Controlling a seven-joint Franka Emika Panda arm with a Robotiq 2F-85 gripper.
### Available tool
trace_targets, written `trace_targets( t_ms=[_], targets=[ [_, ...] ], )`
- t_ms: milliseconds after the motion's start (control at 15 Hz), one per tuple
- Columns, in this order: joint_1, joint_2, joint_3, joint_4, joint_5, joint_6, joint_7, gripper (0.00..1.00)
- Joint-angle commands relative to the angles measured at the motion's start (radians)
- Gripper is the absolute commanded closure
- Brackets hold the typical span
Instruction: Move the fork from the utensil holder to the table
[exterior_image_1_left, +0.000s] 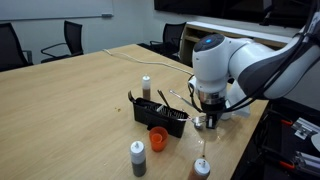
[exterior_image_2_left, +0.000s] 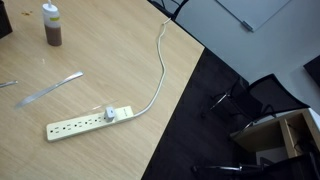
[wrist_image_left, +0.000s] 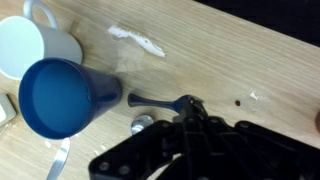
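**Arm Beside the Black Holder on a Big Wood Table**

The room was a meeting room with a dark floor (exterior_image_2_left: 225, 60) and black chairs (exterior_image_1_left: 68, 38) along the far side. A big light-brown table (exterior_image_1_left: 80, 100) filled most of it. Its top was smooth, with wood lines in it and a white smear (wrist_image_left: 135, 40).

The white arm (exterior_image_1_left: 245, 65) reached in over the near corner of the table. Its gripper (exterior_image_1_left: 208, 120) pointed down, just beside the holder (exterior_image_1_left: 150, 110). The gripper was almost shut, but I could not tell if it was holding something. In the wrist view it was only a dark shape at the bottom.

The holder was black and low, and it sat on the table. Thin black handles (exterior_image_1_left: 168, 97) stuck out of it. I could not tell which one was the fork.

A white power strip (exterior_image_2_left: 88, 122) lay near the table edge, and its cord (exterior_image_2_left: 160, 70) ran off across the top. A blue cup (wrist_image_left: 55, 95) stood touching a white mug (wrist_image_left: 40, 40). A small orange cup (exterior_image_1_left: 158, 138) sat just in front of the holder. A bottle (exterior_image_1_left: 138, 158) stood near the front edge.

A flat silver piece (exterior_image_2_left: 50, 90) lay on the bare wood.
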Motion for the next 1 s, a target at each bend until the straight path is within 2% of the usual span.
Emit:
trace_targets(
  t_ms=[0,267,333,400,467,533,600,933],
  targets=[
    [0.036,0.082,-0.035,0.096,0.020,-0.054,-0.004,0.99],
    [0.034,0.126,-0.035,0.150,0.071,-0.101,-0.024,0.99],
    [0.034,0.131,-0.035,0.160,0.078,-0.108,-0.025,0.94],
    [0.034,0.136,-0.036,0.168,0.085,-0.114,-0.025,0.85],
    [0.034,0.142,-0.036,0.173,0.096,-0.113,-0.027,0.69],
    [0.034,0.147,-0.036,0.178,0.107,-0.111,-0.028,0.68],
    [0.032,0.155,-0.035,0.181,0.124,-0.109,-0.035,0.61],
    [0.029,0.191,-0.035,0.197,0.189,-0.090,-0.071,0.26]
  ],
)
